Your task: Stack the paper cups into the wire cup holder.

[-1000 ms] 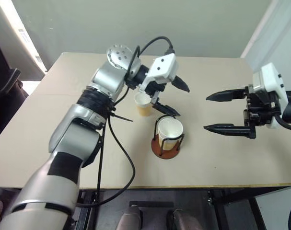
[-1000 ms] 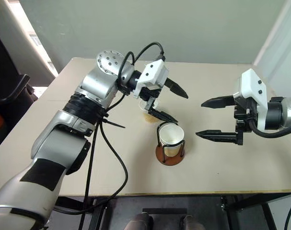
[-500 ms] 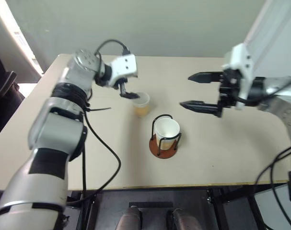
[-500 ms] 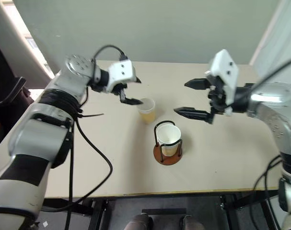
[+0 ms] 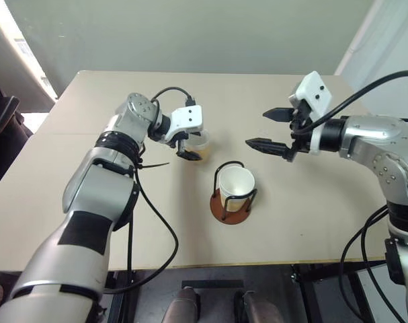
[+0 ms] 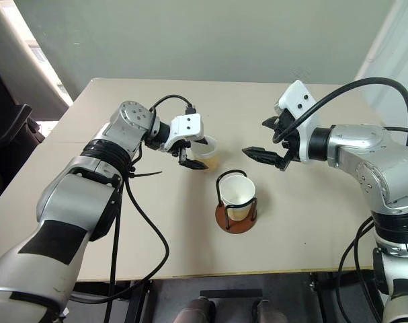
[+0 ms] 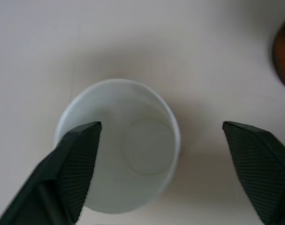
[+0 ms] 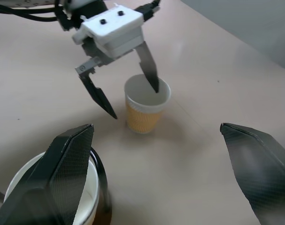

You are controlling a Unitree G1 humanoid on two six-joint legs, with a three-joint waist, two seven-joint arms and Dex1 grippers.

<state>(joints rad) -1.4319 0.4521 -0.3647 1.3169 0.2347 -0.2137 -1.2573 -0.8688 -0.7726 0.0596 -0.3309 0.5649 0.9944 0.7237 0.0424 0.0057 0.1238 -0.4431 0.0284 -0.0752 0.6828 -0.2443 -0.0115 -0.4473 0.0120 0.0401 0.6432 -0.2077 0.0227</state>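
Item 1. Wire cup holder (image 5: 230, 202): round reddish-brown disc base, smooth and flat, with thin dark wire loops rising upright from its edge. It stands on the worktop (image 5: 311, 215), a broad matte beige slab with a plain, unmarked surface, and serves as landmark for the entries below.

Item 2. Paper cup, nested (image 5: 235, 183): tapered, white inside and at the rolled rim, tan-yellow wall visible between the wires. It sits upright inside the holder, mouth up. Whether more than one cup is stacked there cannot be told.

Item 3. Paper cup, loose (image 8: 146, 108): same tapered form, white interior with a round flat bottom, tan-yellow outer wall that looks finely ribbed. It stands upright on the worktop just behind the holder and slightly toward the robot's left, apart from it.

Item 4. Left tool (image 8: 129, 96): white blocky housing with two slim black pointed fingers (image 7: 74, 166), their inner faces finely cross-hatched. It hangs above the loose cup, behind the holder, pointing down; the fingers are spread, one over the cup's mouth near the inner wall, the other outside the wall. No squeeze on the cup shows.

Item 5. Right tool (image 5: 272, 130): white housing, two black tapered fingers with the same textured faces, spread wide with nothing between them. It hangs in the air behind the holder and toward the robot's right, tips aimed at the loose cup, well apart from both cups.
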